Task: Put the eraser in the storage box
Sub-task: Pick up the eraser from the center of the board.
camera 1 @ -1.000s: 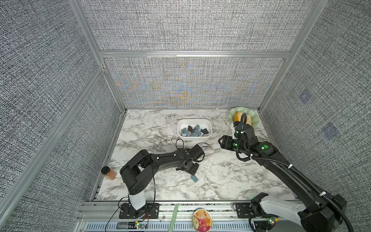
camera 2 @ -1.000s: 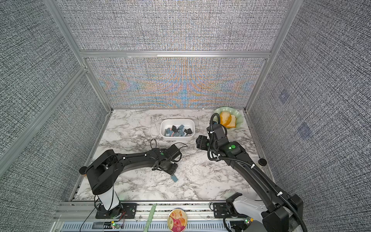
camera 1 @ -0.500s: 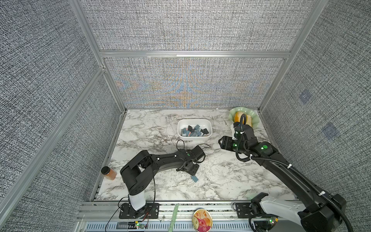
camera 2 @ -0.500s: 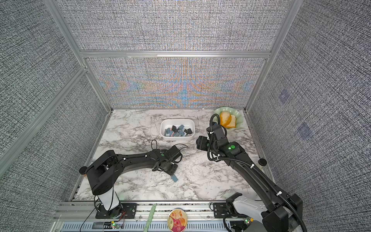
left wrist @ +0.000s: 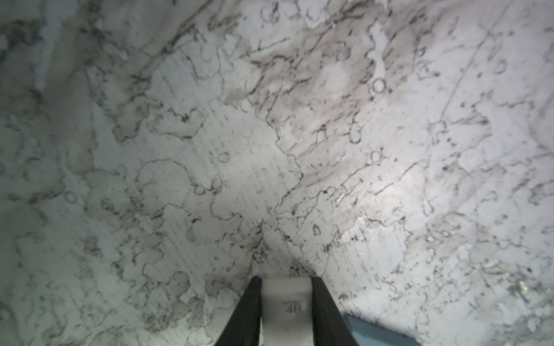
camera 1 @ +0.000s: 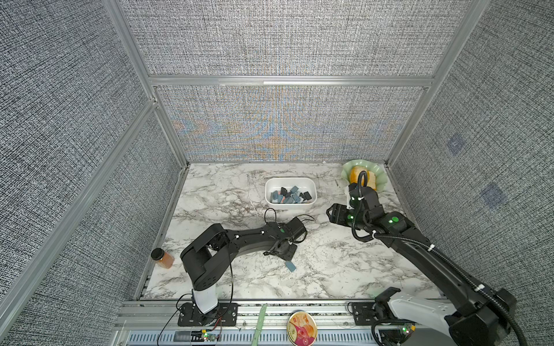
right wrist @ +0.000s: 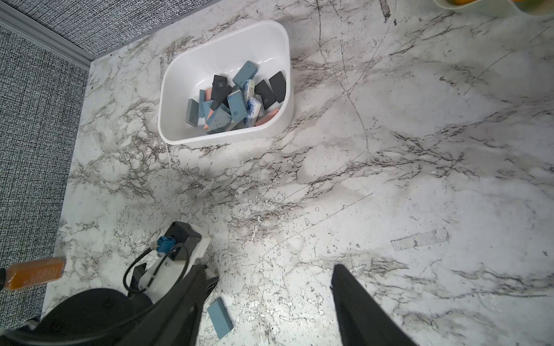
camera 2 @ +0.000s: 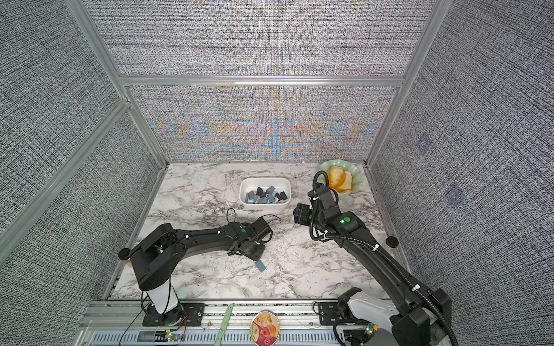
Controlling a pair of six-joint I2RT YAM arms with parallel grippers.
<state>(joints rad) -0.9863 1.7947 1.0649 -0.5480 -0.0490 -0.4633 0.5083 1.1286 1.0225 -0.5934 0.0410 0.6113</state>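
Observation:
In the left wrist view my left gripper (left wrist: 284, 281) is shut on a white eraser (left wrist: 284, 299) marked 4B, low over the marble. In both top views that gripper (camera 1: 283, 254) (camera 2: 253, 253) sits at the table's middle front and hides the white eraser. A blue eraser (camera 1: 290, 266) (camera 2: 260, 265) (left wrist: 377, 332) (right wrist: 220, 317) lies flat right beside it. The white storage box (camera 1: 290, 179) (camera 2: 265, 179) (right wrist: 163, 99) stands at the back centre with several erasers inside. My right gripper (camera 1: 332, 212) (camera 2: 298, 214) (right wrist: 268, 269) hovers open and empty, right of the box.
A pale green scalloped dish (camera 1: 379, 176) with orange pieces sits in the back right corner. An orange bottle (camera 1: 163, 258) (right wrist: 33, 274) stands on the table's left edge. A round tin (camera 1: 301, 328) rests on the front rail. Mesh walls enclose three sides.
My left gripper's jaws have closed in over the last second. Neither arm has visibly shifted otherwise, and the blue eraser lies where it was.

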